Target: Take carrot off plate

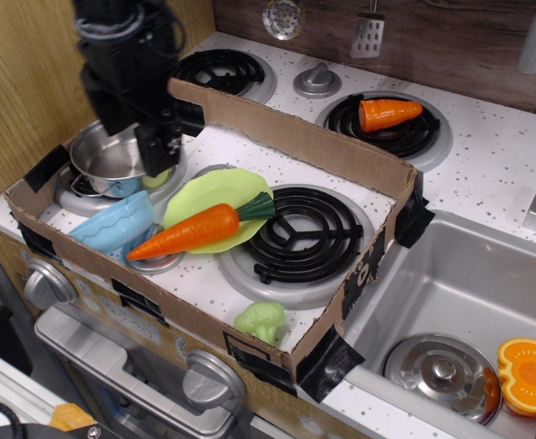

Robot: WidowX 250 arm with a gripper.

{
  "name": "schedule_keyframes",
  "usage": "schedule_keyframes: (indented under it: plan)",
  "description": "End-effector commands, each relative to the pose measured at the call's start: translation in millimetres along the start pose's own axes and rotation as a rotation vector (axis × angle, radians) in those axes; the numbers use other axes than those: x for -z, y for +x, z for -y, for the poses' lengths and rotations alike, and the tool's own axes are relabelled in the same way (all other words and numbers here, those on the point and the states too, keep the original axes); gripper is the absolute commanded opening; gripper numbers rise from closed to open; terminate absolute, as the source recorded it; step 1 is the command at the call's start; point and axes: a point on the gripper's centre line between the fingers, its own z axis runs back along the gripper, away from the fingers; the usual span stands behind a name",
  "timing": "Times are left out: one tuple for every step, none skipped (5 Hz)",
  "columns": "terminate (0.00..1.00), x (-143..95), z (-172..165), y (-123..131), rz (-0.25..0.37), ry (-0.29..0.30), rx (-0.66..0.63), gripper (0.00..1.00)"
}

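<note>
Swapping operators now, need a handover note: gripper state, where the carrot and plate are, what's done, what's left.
Gripper: above the steel pot at the left rear of the cardboard tray, holding nothing; open.
Carrot: lying across the plate, tip overhanging toward the blue bowl, green stem toward the burner.
Done: nothing; carrot untouched.
Left: reach the carrot, grasp it, lift it off the plate, set it down elsewhere.
</note>
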Motion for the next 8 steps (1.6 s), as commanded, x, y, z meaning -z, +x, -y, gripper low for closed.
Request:
schedule_keyframes:
  plan:
    - [0.00,-7.7,24.7,3.3,0.096,-0.071,0.126,1.00]
    - [0.00,5.3,33.4,-2.2,0.082,-0.131,0.145,1.00]
    - [0.00,23.4,33.3,-3.3,0.100,-0.121,0.177,1.00]
    - [0.00,35.6,32.8,2.3,0.109,-0.100,0.211,1.00]
    - [0.00,51.7,36.2,1.4,0.146,-0.088,0.231,1.00]
    - [0.00,57.5,38.0,3.3,0.135,-0.096,0.242,1.00]
    - [0.00,71.7,41.2,11.1,0.147,-0.107,0.255,1.00]
    - [0.00,81.2,38.0,21.2,0.158,-0.137,0.274,1.00]
